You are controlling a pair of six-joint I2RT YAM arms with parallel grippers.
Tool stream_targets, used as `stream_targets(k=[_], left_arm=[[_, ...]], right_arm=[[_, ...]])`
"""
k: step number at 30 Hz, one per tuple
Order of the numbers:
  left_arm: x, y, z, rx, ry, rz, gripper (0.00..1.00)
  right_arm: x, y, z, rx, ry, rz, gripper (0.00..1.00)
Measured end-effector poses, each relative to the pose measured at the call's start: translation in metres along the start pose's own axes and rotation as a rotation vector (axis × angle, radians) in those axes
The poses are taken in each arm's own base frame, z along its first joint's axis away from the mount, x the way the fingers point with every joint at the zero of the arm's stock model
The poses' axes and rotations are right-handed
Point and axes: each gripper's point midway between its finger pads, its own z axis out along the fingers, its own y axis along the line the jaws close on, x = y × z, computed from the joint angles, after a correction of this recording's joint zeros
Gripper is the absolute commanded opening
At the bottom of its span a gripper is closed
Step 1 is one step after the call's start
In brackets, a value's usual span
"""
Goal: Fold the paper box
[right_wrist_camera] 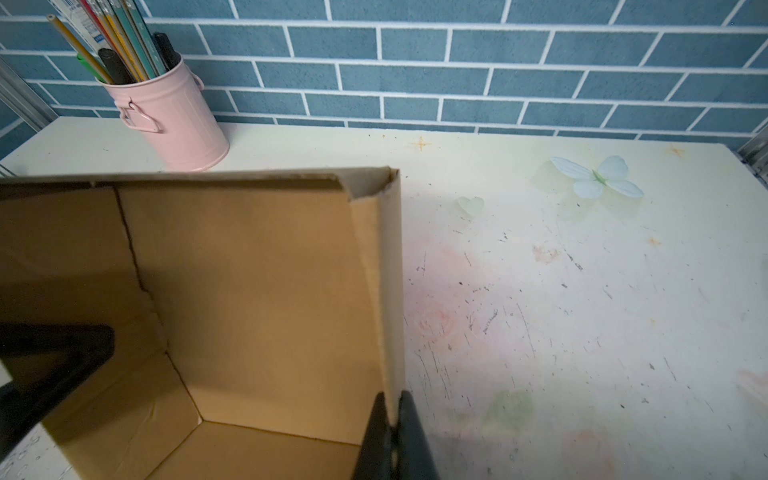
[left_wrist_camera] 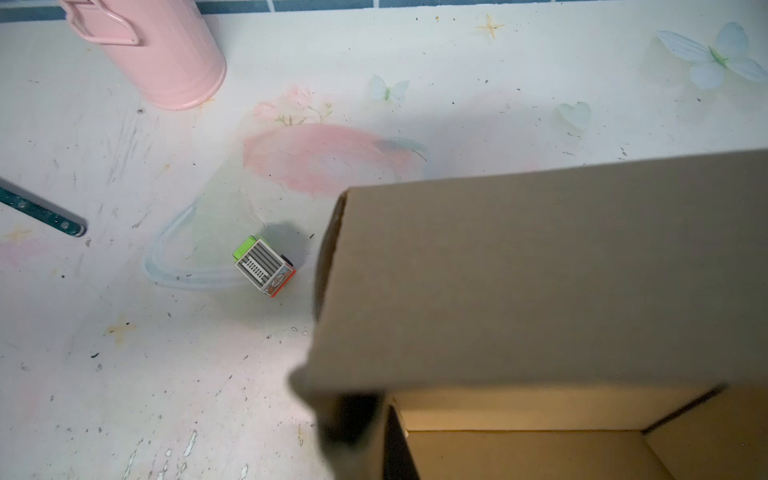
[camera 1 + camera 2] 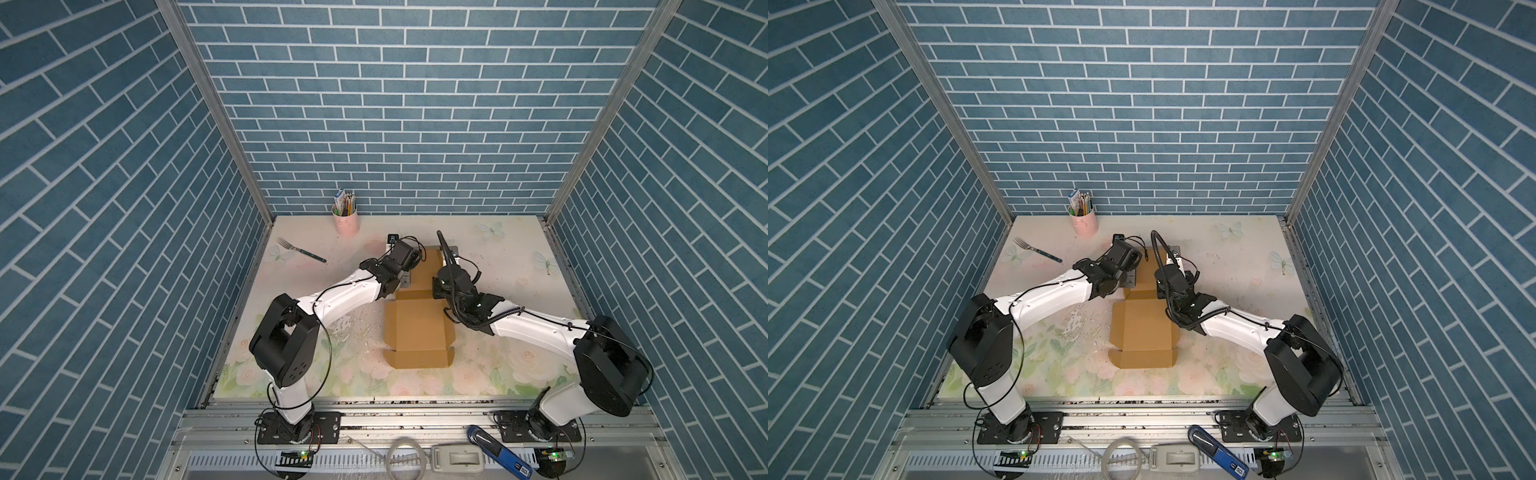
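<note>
In both top views the left arm and right arm bend inward, wrists over the far half of the paper box, which lies in the middle of the table.

Left wrist view: the left gripper, blurred, pinches a raised wall's corner.

Right wrist view: the right gripper is clamped narrow on the opposite wall's edge.

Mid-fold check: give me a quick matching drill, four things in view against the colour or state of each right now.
1 paper box
2 pencil cup
3 fork
4 right gripper

A lying flat, teal handle
B shut on a raised cardboard side
C pink, standing upright
D brown, partly folded

Pairs: 1-D, 2-C, 3-A, 4-B
</note>
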Motion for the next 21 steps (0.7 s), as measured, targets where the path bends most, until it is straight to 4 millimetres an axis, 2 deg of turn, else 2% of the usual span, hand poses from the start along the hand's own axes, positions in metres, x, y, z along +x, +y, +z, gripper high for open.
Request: stream_targets(k=[4, 7, 8, 12, 14, 17, 21], left_arm=[[0.011, -0.003, -0.001, 0.036, 0.068, 0.011, 0.12], [0.025, -0.006, 0.001, 0.066, 0.133, 0.023, 0.19], [0.029, -0.008, 0.002, 0.077, 0.155, 0.027, 0.24], [0.044, -0.013, 0.005, 0.117, 0.225, 0.036, 0.54], [0.045, -0.015, 0.003, 0.143, 0.235, 0.026, 0.61], [0.046, -0.015, -0.005, 0.179, 0.246, 0.014, 0.66], [0.037, -0.019, -0.023, 0.236, 0.226, 0.004, 0.72]], right_arm=[[0.006, -0.003, -0.001, -0.01, 0.09, 0.021, 0.0], [0.014, -0.006, -0.001, -0.033, 0.169, 0.048, 0.0], [0.016, -0.007, 0.0, -0.042, 0.196, 0.061, 0.0], [0.027, -0.007, 0.004, -0.089, 0.304, 0.108, 0.0], [0.032, -0.006, 0.006, -0.103, 0.351, 0.124, 0.0], [0.038, -0.006, 0.006, -0.115, 0.398, 0.152, 0.0], [0.048, -0.008, 0.002, -0.113, 0.45, 0.17, 0.0]])
